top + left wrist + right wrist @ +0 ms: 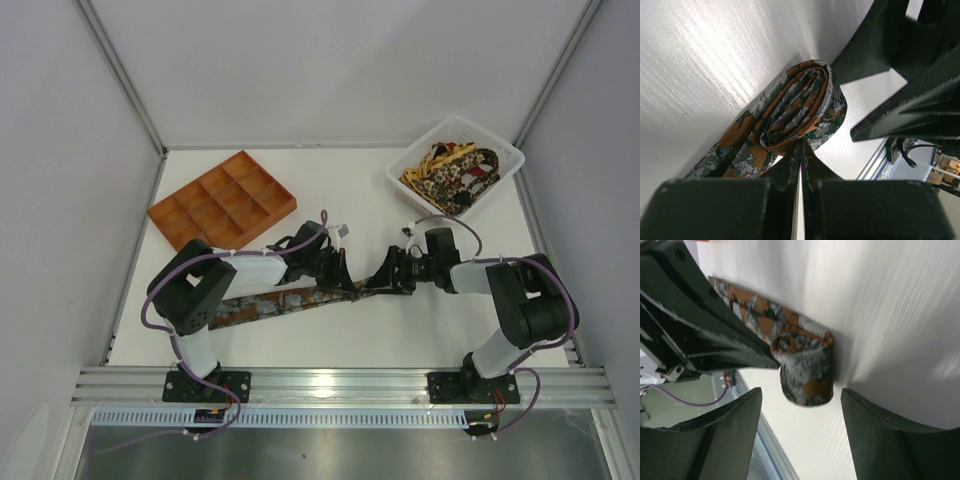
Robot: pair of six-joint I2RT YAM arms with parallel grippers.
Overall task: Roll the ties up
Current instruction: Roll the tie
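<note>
The left gripper [800,148] clamps its fingers together on the rolled end of the tie [802,102], while the right gripper [801,392], at the roll's 3 o'clock, holds its fingers apart.

Top view: the rolled end of the tie [285,300] was hidden under the left gripper [350,286] and right gripper [378,283]. The heaped ties [450,172] in the white basket [497,143] were too small to be counted. Right wrist view: the table [890,315] was blurred.

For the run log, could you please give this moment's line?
left gripper shut on partly rolled tie | right gripper open, facing it
</note>
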